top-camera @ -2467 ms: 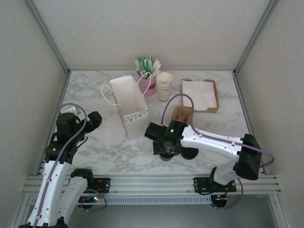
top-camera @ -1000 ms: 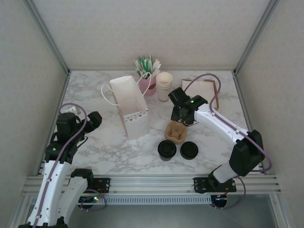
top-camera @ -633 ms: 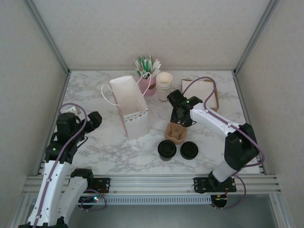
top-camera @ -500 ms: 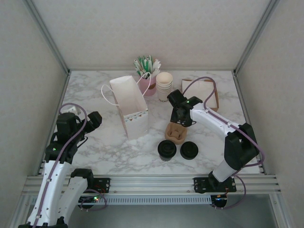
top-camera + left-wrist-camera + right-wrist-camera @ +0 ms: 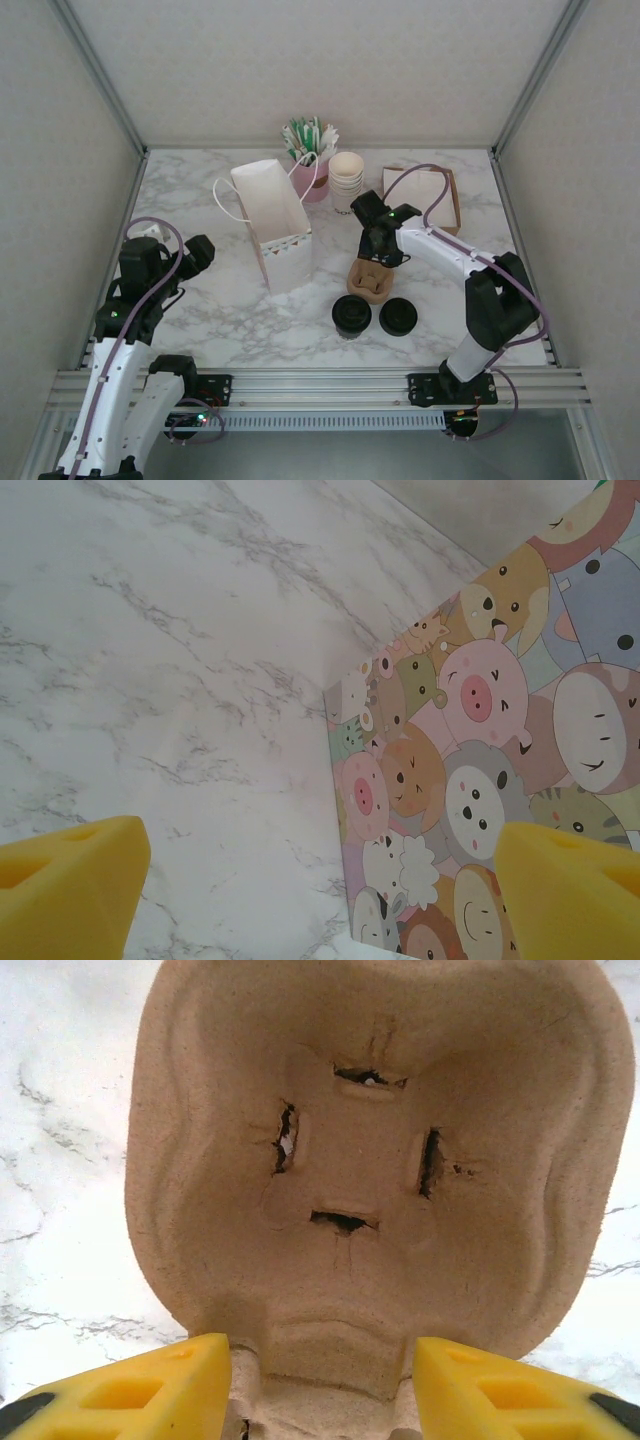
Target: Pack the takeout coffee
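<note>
Top view: the takeout coffee (image 5: 351,315) stood on the marble table (image 5: 190,190) near its front edge. It was just beside a loose black lid (image 5: 397,316) and in front of the pulp cup carrier (image 5: 366,284). The right gripper (image 5: 379,255) was at the carrier's far side. The left gripper (image 5: 199,254) hung left of the paper bag (image 5: 275,222), apart from it.

Left wrist: yellow fingers (image 5: 70,880) were spread wide with nothing between them. The bag's cartoon-animal face lay ahead.

Right wrist: yellow fingers (image 5: 130,1390) straddled a narrow part of the carrier. Could not tell whether they were pressing it or merely beside it.

Takeout coffee (image 5: 351,316) left of loose lid (image 5: 397,316); carrier (image 5: 368,280) behind both; bag (image 5: 275,235) further left.
</note>
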Tool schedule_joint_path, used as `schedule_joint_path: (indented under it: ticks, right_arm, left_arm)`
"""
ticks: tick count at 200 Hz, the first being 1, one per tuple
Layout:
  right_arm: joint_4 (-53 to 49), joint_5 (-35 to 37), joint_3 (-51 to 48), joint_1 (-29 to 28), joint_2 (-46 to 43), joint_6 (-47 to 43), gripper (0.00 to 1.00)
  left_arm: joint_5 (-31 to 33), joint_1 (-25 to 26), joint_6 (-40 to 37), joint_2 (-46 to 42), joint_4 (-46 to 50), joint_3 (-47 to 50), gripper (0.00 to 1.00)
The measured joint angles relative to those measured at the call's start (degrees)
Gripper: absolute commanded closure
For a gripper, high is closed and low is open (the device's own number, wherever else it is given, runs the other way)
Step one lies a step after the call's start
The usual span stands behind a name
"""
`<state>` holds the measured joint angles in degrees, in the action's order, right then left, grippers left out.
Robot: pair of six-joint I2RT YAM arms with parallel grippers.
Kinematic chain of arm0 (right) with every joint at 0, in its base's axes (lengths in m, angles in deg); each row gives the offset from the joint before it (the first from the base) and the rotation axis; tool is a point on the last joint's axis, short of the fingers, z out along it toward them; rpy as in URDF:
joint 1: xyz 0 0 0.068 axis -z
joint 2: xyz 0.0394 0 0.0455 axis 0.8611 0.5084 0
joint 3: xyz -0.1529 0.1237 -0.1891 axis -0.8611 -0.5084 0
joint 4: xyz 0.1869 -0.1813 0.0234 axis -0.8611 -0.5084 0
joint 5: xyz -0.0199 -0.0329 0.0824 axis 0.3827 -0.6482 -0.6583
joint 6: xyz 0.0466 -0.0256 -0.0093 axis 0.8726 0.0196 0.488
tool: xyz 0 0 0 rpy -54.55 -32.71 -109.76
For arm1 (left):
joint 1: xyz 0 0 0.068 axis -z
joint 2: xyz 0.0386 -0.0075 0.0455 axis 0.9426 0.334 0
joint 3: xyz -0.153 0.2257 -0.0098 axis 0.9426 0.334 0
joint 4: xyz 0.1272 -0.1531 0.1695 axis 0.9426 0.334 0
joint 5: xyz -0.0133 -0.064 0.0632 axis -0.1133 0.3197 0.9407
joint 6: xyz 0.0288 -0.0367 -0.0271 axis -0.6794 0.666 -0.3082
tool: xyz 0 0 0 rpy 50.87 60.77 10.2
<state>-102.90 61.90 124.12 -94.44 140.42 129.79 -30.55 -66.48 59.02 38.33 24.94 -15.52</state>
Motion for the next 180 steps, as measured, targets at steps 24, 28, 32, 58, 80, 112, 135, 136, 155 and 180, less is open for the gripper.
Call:
schedule_joint_path:
  ticks: [24,28,32,58,80,112,135,136,155,180]
  right_arm:
    - [0.04,0.0,-0.15,0.0,0.15,-0.04,0.49]
    - [0.07,0.0,-0.2,0.0,0.15,-0.07,0.5]
    - [0.04,0.0,-0.22,0.0,0.15,-0.07,0.5]
    - [0.13,0.02,-0.5,0.0,0.37,-0.07,0.51]
    - [0.44,0.02,-0.72,0.0,0.48,-0.07,0.52]
    - [0.46,0.04,-0.74,0.0,0.48,-0.26,0.54]
    - [0.44,0.04,-0.74,0.0,0.48,-0.46,0.56]
    - [0.44,0.04,-0.74,0.0,0.48,-0.46,0.56]
    - [0.44,0.04,-0.74,0.0,0.46,-0.48,0.57]
    - [0.42,0.04,-0.74,0.0,0.31,-0.66,0.57]
  left_arm:
    - [0.02,0.0,0.0,0.0,0.0,0.0,0.11]
    - [0.02,0.0,0.0,0.0,0.02,0.0,0.11]
    - [0.02,0.0,0.0,0.0,0.02,0.0,0.11]
    - [0.09,0.0,0.0,0.0,0.07,0.0,0.11]
    - [0.22,0.0,0.0,0.0,0.09,0.0,0.11]
    - [0.22,0.0,0.0,0.02,0.09,0.0,0.11]
    - [0.22,0.0,-0.07,0.02,0.09,0.0,0.11]
    - [0.22,0.0,-0.09,0.02,0.09,0.0,0.11]
    - [0.22,0.0,-0.15,0.02,0.09,0.0,0.11]
    - [0.22,0.0,-0.15,0.02,0.09,0.0,0.11]
